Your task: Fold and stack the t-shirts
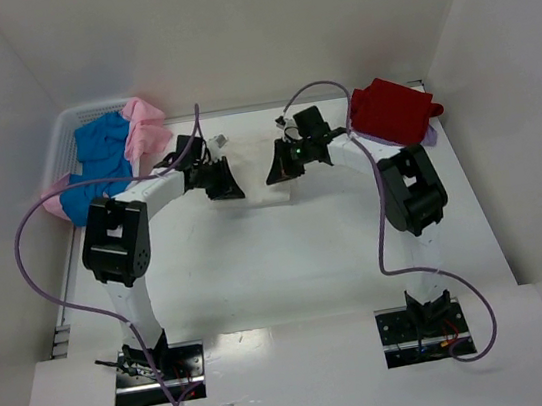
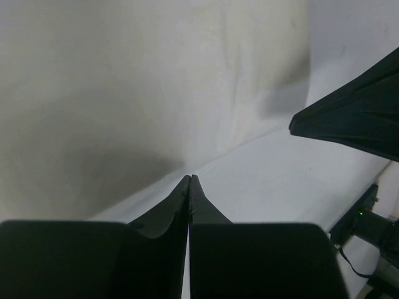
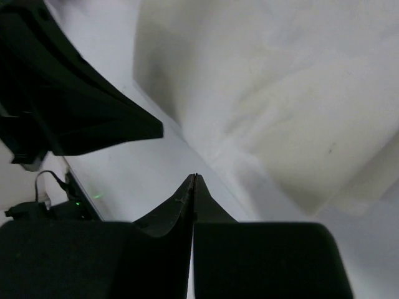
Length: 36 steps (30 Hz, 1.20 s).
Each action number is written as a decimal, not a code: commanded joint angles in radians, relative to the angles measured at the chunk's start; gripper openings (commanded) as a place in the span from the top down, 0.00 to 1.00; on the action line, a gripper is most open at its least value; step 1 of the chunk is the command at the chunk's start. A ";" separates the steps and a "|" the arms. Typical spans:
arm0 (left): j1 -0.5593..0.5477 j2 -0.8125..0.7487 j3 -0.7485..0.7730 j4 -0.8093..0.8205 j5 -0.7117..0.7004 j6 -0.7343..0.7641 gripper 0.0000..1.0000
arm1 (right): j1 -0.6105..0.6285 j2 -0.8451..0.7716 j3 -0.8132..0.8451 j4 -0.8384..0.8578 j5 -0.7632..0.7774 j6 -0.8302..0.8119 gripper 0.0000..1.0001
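A cream-white t-shirt [image 1: 251, 170] lies flat at the middle back of the table, faint against the white top. It fills the upper part of the left wrist view [image 2: 124, 93] and the right wrist view [image 3: 280, 93]. My left gripper [image 1: 232, 188] [image 2: 189, 177] and right gripper [image 1: 273, 175] [image 3: 195, 176] face each other just over its near edge. Both are shut, with nothing between the jaws. A red t-shirt [image 1: 394, 110] lies folded at the back right on a lavender one [image 1: 431, 138]. Blue [image 1: 103, 156] and pink [image 1: 147, 130] t-shirts lie bunched in the basket.
The white mesh basket [image 1: 66, 126] stands at the back left corner. White walls close in the table at the left, back and right. Purple cables [image 1: 28, 232] loop from both arms. Each wrist view shows the other gripper [image 2: 355, 124] [image 3: 75, 106] close by.
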 commanded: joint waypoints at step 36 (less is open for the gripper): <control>0.089 -0.167 0.015 -0.091 -0.197 0.066 0.41 | -0.166 -0.112 0.041 -0.078 0.230 -0.092 0.15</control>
